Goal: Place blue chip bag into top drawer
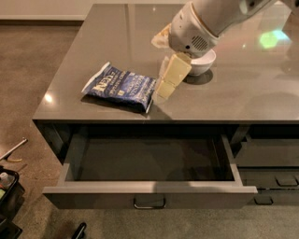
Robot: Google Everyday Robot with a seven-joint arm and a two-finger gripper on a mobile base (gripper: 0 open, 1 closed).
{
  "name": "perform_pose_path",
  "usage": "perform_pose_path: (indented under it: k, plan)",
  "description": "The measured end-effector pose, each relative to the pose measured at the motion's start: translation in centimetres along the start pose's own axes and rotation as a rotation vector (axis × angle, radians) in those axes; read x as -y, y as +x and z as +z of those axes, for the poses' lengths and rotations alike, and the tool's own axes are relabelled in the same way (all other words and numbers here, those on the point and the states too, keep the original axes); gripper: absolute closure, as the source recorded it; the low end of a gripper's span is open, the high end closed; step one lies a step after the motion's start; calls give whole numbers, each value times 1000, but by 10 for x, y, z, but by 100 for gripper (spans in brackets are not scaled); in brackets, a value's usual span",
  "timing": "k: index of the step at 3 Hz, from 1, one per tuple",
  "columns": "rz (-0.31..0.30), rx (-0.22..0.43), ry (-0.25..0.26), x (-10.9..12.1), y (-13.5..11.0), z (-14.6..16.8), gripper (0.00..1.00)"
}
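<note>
Just beside the blue chip bag point(120, 87), the hand point(165, 88), wide open, fronts white bowl point(206, 63).

The arm point(229, 10) enters at the upper right corner of the frame and slants down toward the centre. Its bulky white wrist housing point(187, 28) sits in the upper middle, with a small vent grille point(199, 43) on its near face. Below it, the cream-coloured tool point(165, 89) points down and to the left, its tip just above the frame's centre.
</note>
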State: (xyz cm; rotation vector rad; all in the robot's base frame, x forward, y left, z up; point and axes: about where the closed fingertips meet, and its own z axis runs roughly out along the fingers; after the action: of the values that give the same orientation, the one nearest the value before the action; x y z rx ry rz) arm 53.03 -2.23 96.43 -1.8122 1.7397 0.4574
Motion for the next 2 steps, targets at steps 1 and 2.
perform_pose_path:
  k: [1, 2]
  plan:
    - [21, 22, -7, 18, 22, 16, 0]
    - [24, 55, -29, 34, 31, 33, 0]
